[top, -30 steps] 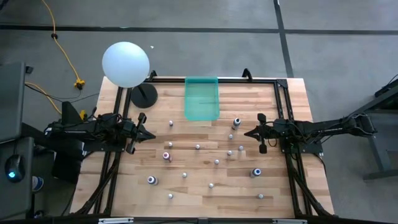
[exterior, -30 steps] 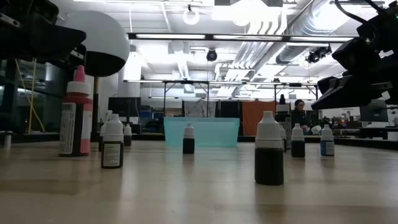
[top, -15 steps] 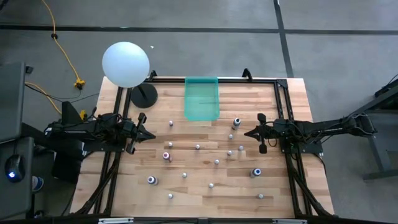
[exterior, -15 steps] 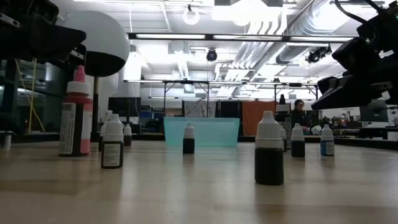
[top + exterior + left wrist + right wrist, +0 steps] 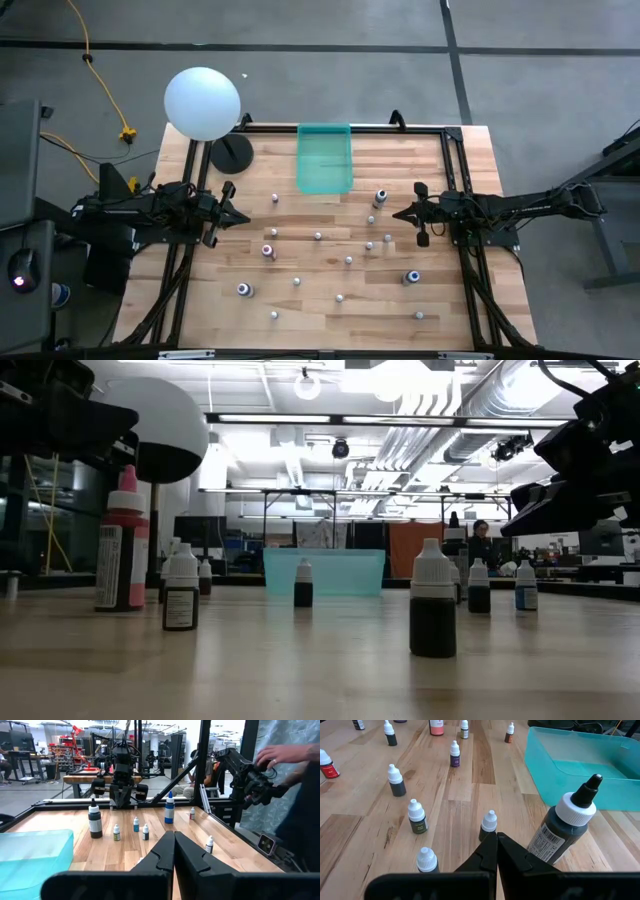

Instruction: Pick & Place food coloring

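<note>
- Some ten small food coloring bottles (image 5: 318, 236) stand upright and scattered over the wooden table (image 5: 460, 310), between the two arms and on the near half.
- A slightly larger bottle with a pink-red body (image 5: 268, 250) stands left of centre; blue ones stand near the left front (image 5: 243, 290) and right front (image 5: 412, 277).
- The teal bin (image 5: 324, 158) sits at the far middle of the table, with no bottle seen inside it.
- The left gripper (image 5: 240, 216) hovers at the table's left side, fingers pressed together and holding nothing.
- The right gripper (image 5: 397, 214) hovers at the right side, likewise closed and empty; a larger dark bottle with a black tip (image 5: 563, 832) stands just beside it, near the bin.
- A white ball (image 5: 202, 102) on a black round stand (image 5: 231, 154) sits at the far left corner.
- A person's hand (image 5: 282, 756) rests on equipment beyond the table.
</note>
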Action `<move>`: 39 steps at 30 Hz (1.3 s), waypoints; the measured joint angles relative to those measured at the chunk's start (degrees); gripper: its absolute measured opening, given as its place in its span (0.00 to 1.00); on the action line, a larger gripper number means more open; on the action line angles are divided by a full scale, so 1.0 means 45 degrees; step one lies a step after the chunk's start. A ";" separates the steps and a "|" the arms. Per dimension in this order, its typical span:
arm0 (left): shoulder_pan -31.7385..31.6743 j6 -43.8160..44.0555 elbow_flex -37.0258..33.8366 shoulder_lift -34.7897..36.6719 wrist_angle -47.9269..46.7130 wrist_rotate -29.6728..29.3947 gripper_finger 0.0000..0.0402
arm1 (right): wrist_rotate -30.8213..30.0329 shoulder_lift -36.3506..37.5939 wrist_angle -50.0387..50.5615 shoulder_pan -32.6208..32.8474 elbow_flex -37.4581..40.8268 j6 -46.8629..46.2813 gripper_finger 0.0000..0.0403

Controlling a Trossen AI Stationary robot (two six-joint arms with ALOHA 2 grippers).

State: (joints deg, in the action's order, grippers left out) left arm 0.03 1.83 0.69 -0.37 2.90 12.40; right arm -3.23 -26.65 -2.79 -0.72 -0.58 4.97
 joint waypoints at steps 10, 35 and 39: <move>-0.0002 0.0000 0.0000 -0.0003 0.0000 0.0002 0.00 | -0.0003 0.0000 -0.0023 0.0003 -0.0001 -0.0083 0.00; 0.0000 0.0000 0.0000 0.0000 -0.0003 0.0001 0.00 | 0.1140 -0.0715 0.8695 -0.0002 -0.7940 -0.1698 0.00; -0.0005 0.0005 0.0000 0.0001 0.0000 0.0000 0.00 | 0.1177 -0.1838 1.1744 -0.0002 -1.0613 -0.2381 0.00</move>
State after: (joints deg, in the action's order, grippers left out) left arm 0.01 1.85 0.69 -0.36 2.90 12.40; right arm 2.06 -34.92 50.06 -0.73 -48.34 -5.74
